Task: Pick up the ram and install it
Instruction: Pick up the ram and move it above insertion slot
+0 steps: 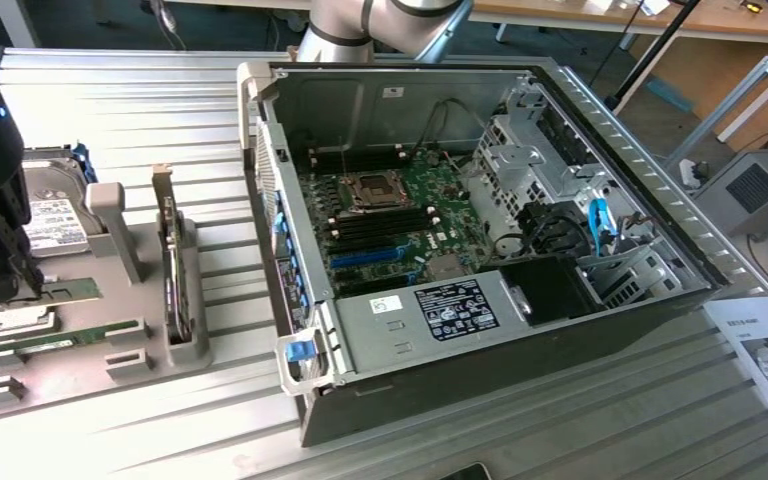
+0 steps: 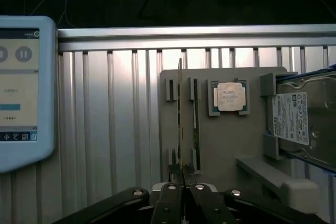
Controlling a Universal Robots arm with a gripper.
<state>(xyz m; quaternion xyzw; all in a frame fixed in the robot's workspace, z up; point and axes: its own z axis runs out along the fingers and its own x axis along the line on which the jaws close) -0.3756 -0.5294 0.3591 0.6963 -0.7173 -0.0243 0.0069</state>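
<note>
The gripper (image 2: 182, 176), fingers clamped on the ram (image 2: 180, 119) (seen edge-on), hangs above the grey holder tray (image 2: 226, 145), at nine o'clock from the computer case (image 1: 357, 105) in the exterior view.

Bright glare on table (image 1: 117, 110) — wrist view dim.

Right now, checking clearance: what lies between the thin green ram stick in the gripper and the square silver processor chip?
In the wrist view, a second green ram stick stands in the grey tray between the held ram stick and the processor chip.
</note>
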